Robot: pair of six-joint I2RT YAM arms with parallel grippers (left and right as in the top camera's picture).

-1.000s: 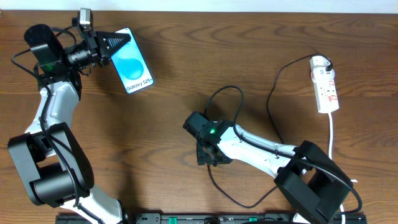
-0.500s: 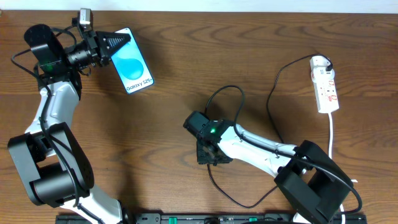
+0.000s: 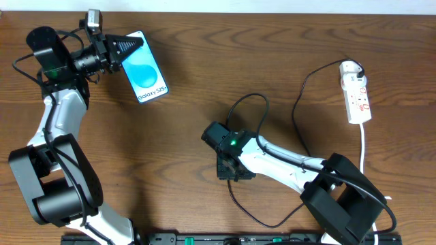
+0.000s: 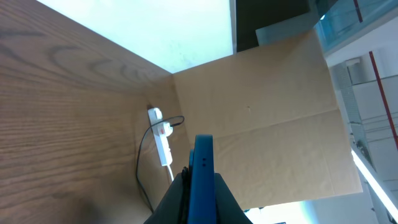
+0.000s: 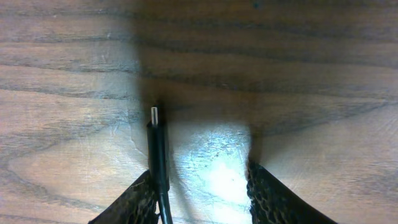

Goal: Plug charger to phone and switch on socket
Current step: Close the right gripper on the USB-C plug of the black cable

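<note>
Phone (image 3: 146,71) is clamped in the left claw (image 3: 129,47); charger connector (image 5: 155,124) is framed lengthwise inside the spread right claw (image 5: 202,186), apparently off-centre.

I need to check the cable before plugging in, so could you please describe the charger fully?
The charger is a thin black cable, looping across the wooden table. Its far end reaches the socket's top end. The connector, black with a silver tip, lies flat on the wood between the open fingers of the right gripper, close beside one finger and not clamped.
</note>
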